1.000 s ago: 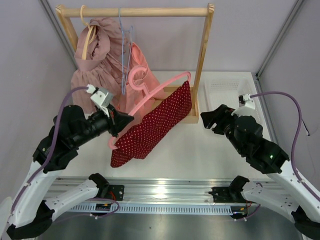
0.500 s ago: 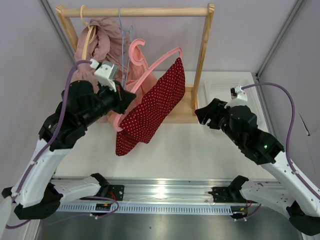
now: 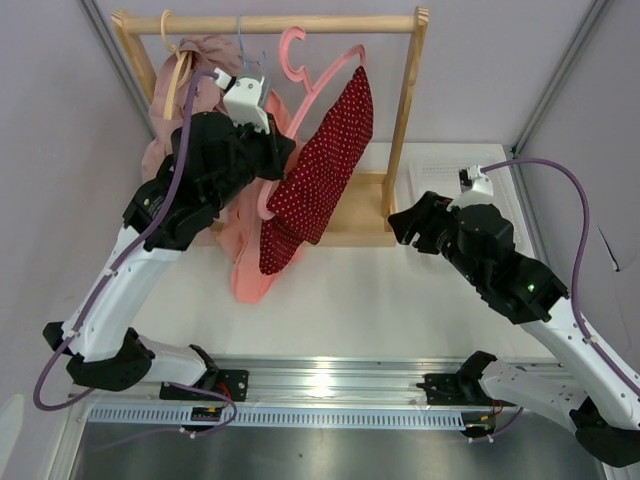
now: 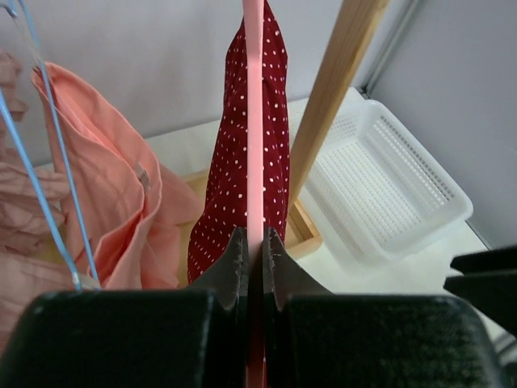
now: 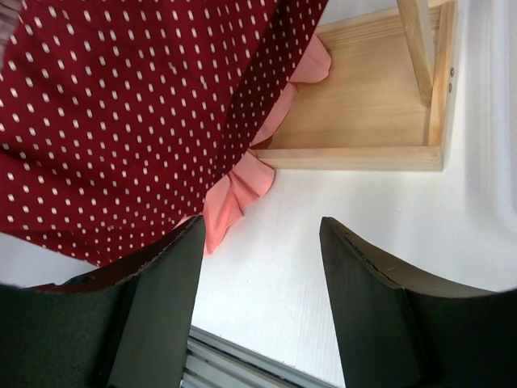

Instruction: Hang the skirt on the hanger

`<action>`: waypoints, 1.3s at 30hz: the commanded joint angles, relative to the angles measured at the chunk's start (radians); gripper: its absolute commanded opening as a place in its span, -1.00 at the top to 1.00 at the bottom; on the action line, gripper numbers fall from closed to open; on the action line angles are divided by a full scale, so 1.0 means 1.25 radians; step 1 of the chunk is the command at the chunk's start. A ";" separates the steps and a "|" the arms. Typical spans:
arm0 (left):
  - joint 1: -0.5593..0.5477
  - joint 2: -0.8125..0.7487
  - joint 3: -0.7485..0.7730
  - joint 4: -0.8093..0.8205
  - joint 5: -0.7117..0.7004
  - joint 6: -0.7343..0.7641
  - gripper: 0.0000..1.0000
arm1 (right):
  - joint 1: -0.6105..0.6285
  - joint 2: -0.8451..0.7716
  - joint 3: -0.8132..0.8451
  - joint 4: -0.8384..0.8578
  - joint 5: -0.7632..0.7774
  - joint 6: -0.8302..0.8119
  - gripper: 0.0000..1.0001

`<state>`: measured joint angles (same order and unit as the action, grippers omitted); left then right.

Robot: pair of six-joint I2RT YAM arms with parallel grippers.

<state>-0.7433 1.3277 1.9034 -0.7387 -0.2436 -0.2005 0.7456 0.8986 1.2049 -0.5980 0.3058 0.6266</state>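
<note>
- Two arms work at a wooden rack (image 3: 405, 110) that stands at the far side of the tabletop (image 3: 380, 290).
- Left pincer (image 4: 254, 246): pressed together on the hanger (image 4: 253, 121), pinching the slim pink frame edge-on between both fingertips. The arm is raised high, in front of the garments on the rack.
- Hanger position: held in the air and tilted, hook uppermost. The hook sits close under the rack's top rail (image 3: 330, 21); whether it rests on the rail cannot be told.
- Skirt (image 3: 322, 160): dark red with white dots, draped over the hanger and hanging down from it, clear of the tabletop. Its lower end hangs in front of the salmon-pink garment (image 3: 245, 255).
- Right pincer (image 5: 260, 267): spread wide, nothing between the fingers. It hovers above the tabletop near the right front corner of the rack base (image 5: 363, 121), pointing toward the skirt's lower edge.
- Other items on the rack: a mauve ruffled garment (image 3: 190, 70) on a wooden hanger (image 3: 168, 55) at the left end, and a pale blue wire hanger (image 4: 48, 170) carrying the salmon-pink garment.
- One white slotted basket (image 4: 388, 186) lies on the tabletop to the right of the rack.
</note>
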 commanded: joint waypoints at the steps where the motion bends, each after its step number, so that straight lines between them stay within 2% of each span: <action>1: -0.004 0.030 0.092 0.083 -0.066 0.035 1.00 | -0.005 -0.003 0.035 0.000 -0.004 -0.015 -0.29; 4: -0.004 0.054 0.114 0.109 -0.082 0.050 1.00 | -0.005 -0.007 0.037 -0.004 -0.004 -0.017 -0.28; 8: -0.003 0.118 0.196 0.085 -0.102 0.068 1.00 | -0.006 -0.013 0.039 -0.010 -0.004 -0.018 -0.28; 13: -0.003 0.171 0.241 0.079 -0.123 0.082 1.00 | -0.009 -0.019 0.037 -0.017 -0.005 -0.015 -0.28; 21: 0.007 0.202 0.229 0.093 -0.146 0.074 1.00 | -0.011 -0.034 0.035 -0.030 -0.003 -0.018 -0.28; 39: 0.062 0.263 0.254 0.063 -0.105 0.044 1.00 | -0.015 -0.048 0.029 -0.038 -0.011 -0.013 -0.27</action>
<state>-0.6743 1.6558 2.1628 -0.7044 -0.3882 -0.1310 0.7307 0.8562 1.2068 -0.6472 0.3038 0.6262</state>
